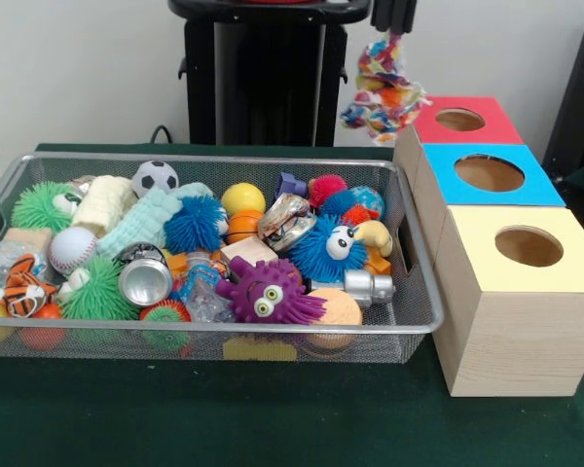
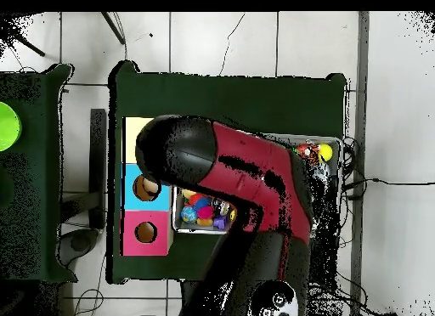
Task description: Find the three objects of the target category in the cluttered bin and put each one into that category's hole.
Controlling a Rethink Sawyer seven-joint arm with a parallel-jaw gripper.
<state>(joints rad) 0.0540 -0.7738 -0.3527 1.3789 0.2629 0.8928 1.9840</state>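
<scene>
1. The wire basket takes up the left and middle of the green desk. Its mesh walls keep the jumble of toys together so they can be searched through.
2. In the basket I count one soccer ball, one baseball and one small basketball, plus a yellow ball. The tiger-striped ball lies at the far left.
3. Spiky rubber balls are the commonest thing: two green ones show, the clearest being the green spiky ball at the back left. One blue spiky ball lies near the middle.
4. Two toys with eyes lie toward the front: the purple monster and the blue fuzzy bird. One shiny can lies on its side to their left.
5. The crumpled, many-coloured thing hangs above the basket's right end, just left of the boxes. It looks lifted clear so it can be carried across to a hole.
6. The fingers at the top edge are closed on the top of the crumpled thing and hold it up.
7. Three boxes stand in a row just beside the basket on the right, one hole each, set close so drops are short: the red box, the blue box and the yellow box.
8. From overhead the arm covers most of the basket. Which hole is meant cannot be told.
</scene>
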